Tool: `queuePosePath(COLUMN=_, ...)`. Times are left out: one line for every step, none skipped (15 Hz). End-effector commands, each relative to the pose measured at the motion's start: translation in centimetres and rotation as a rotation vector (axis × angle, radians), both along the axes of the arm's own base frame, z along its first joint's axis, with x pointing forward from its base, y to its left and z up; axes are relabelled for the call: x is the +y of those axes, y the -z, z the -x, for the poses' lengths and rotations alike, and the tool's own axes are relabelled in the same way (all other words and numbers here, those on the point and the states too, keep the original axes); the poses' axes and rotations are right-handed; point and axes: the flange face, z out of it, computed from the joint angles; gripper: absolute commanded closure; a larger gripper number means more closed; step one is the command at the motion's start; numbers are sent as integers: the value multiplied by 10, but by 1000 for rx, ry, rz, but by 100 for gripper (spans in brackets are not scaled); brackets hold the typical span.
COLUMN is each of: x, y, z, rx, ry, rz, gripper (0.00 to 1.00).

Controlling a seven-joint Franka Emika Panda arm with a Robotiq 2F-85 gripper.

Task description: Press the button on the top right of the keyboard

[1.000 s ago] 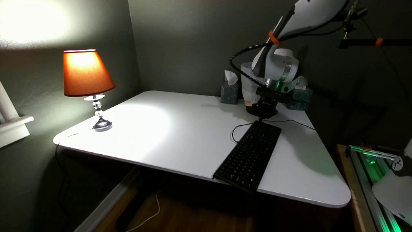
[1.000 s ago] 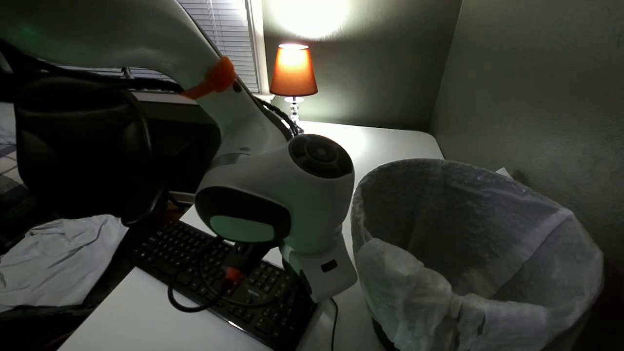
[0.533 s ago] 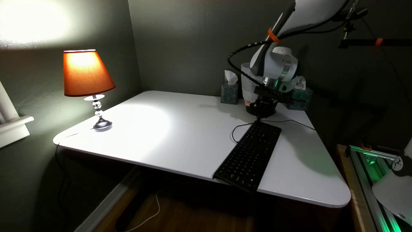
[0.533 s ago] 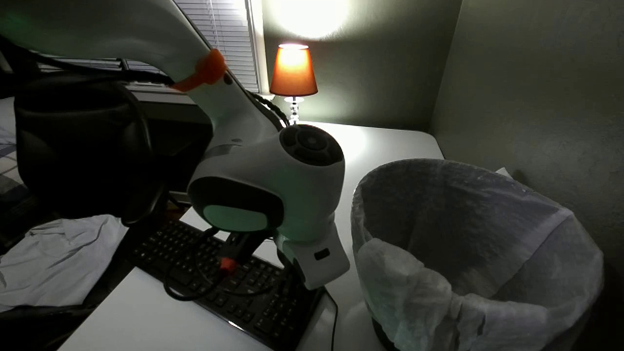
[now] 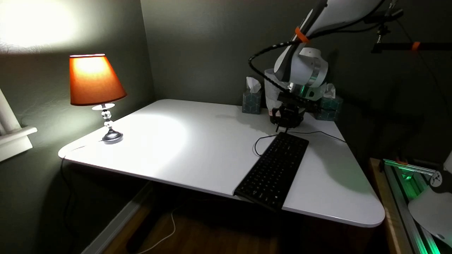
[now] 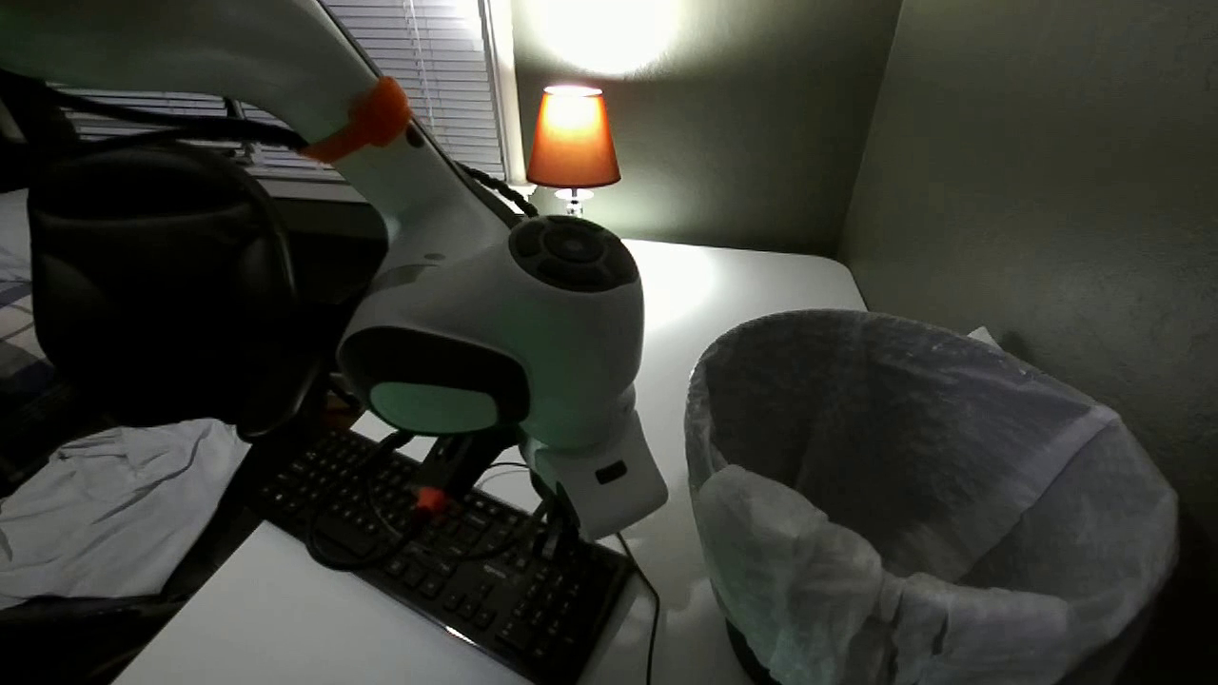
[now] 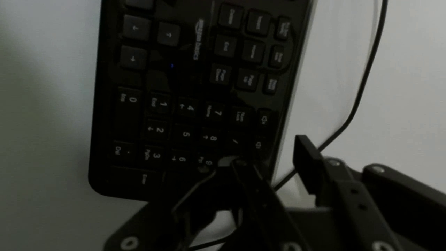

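Note:
The long black keyboard (image 5: 273,169) lies on the white table, its near end over the edge in an exterior view. It also shows in an exterior view (image 6: 533,609) and in the wrist view (image 7: 188,83), where its top edge faces right and its number pad is lowest. A thin dark cable (image 7: 369,62) runs past that edge. My gripper (image 7: 270,153) is open and empty above the keyboard's top right corner. One finger covers the corner keys beyond the volume key (image 7: 258,144); the other is past the top edge, over the cable. Contact with keys cannot be told.
A lined waste bin (image 6: 799,571) stands close beside the arm. Two tissue boxes (image 5: 251,102) stand near the bin. An orange lamp (image 5: 93,79) stands at the table's far corner. A black chair (image 6: 162,285) is at the table's side.
The fingers, seen as one tip before, now show as two separate tips. The arm has risen slightly, moving up and left in an exterior view. The keyboard has not moved.

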Motion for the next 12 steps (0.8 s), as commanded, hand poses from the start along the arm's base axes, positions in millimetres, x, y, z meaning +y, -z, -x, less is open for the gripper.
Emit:
queuePosePath(x=13, y=-8, z=9, rx=21, ry=8, rz=36, gripper=29)
queuePosePath(x=14, y=-8, z=9, rx=35, ry=5, rz=48, gripper=23)
queuePosePath(x=17, y=-9, z=11, rx=49, ry=2, rz=65, gripper=16)
queuePosePath(x=18, y=-10, z=12, rx=63, ry=-2, rz=80, gripper=8)
queuePosePath(x=20, y=-12, z=14, rx=77, ry=-2, rz=109, gripper=2)
queuePosePath(x=20, y=-13, z=14, rx=85, ry=0, rz=134, gripper=0)
queuePosePath(x=21, y=-14, z=16, rx=93, ry=0, rz=164, gripper=0)
queuePosePath(x=22, y=-16, z=16, rx=99, ry=-2, rz=195, gripper=0)
queuePosePath(x=23, y=-18, z=18, rx=104, ry=-4, rz=220, gripper=0)
queuePosePath(x=23, y=-20, z=18, rx=110, ry=-4, rz=245, gripper=0)
queuePosePath(x=23, y=-21, z=19, rx=116, ry=-6, rz=264, gripper=0)
queuePosePath(x=24, y=-23, z=20, rx=123, ry=-7, rz=281, gripper=0)
